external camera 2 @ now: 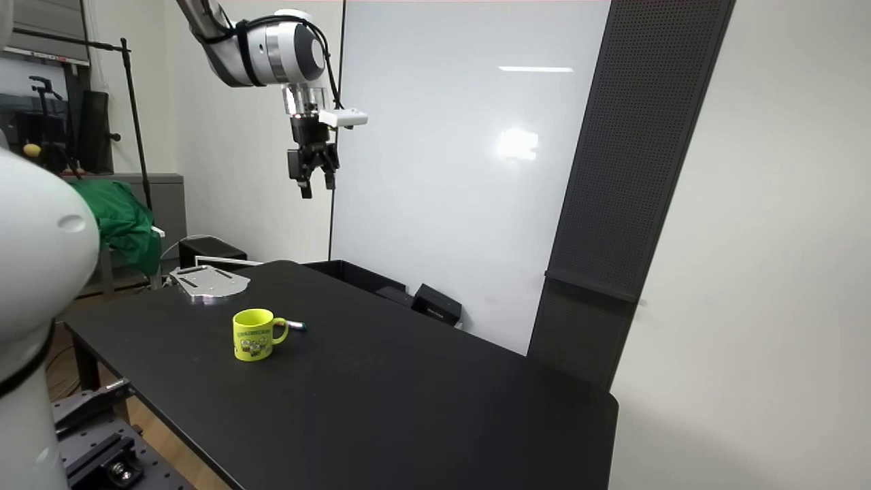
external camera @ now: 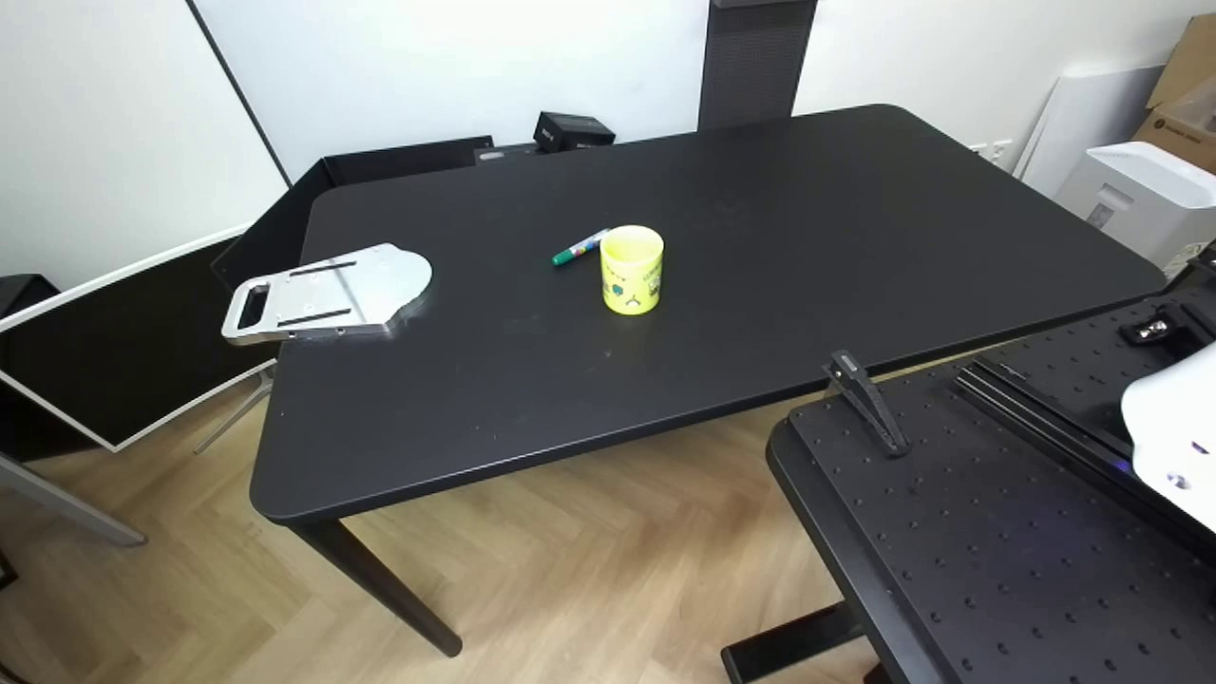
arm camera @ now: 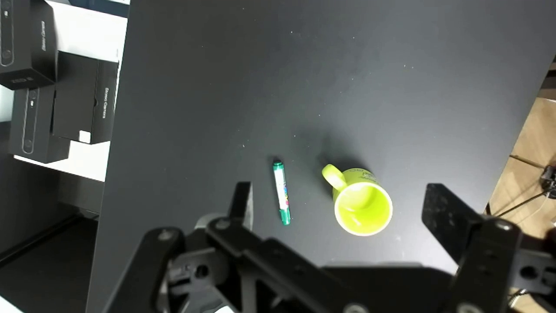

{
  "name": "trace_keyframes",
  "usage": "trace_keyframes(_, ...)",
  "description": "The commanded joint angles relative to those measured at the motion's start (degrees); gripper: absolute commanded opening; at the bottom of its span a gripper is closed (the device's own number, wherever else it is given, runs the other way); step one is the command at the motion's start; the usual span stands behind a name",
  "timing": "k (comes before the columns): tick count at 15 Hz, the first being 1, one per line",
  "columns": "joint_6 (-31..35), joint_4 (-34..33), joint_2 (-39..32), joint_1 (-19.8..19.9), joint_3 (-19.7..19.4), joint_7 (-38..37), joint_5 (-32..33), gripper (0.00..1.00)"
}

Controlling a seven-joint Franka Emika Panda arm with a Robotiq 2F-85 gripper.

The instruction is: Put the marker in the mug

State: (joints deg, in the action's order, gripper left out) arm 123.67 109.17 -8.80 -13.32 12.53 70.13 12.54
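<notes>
Table (external camera: 855,209): black and flat, with round corners and tiny pale specks on top.
Yellow mug (external camera: 631,271): stands upright, open end up, with little pictures on its side and a handle (arm camera: 334,177) that sticks out.
Green marker (arm camera: 282,193): lies flat near the mug, on its handle side, with a gap between them; white in the middle, green at both ends.
Silver plate (external camera: 332,290): lies flat, well apart from the mug; its round end is on the table, and the end with a hole pokes out past the edge.
</notes>
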Motion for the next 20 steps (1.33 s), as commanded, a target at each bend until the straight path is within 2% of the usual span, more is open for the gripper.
trace_keyframes(1,-0.44,-5.1,-4.41,0.6,0.35,2.61,0.42,1.0)
trace_keyframes(7,0.57,-15.64,-14.33,0.6,0.44,8.66,1.4,1.0)
trace_keyframes(11,1.39,-21.79,-21.15,-0.78,1.3,10.56,0.81,1.0)
trace_keyframes(20,5.32,-27.16,-33.09,-4.33,2.01,13.67,2.48,1.0)
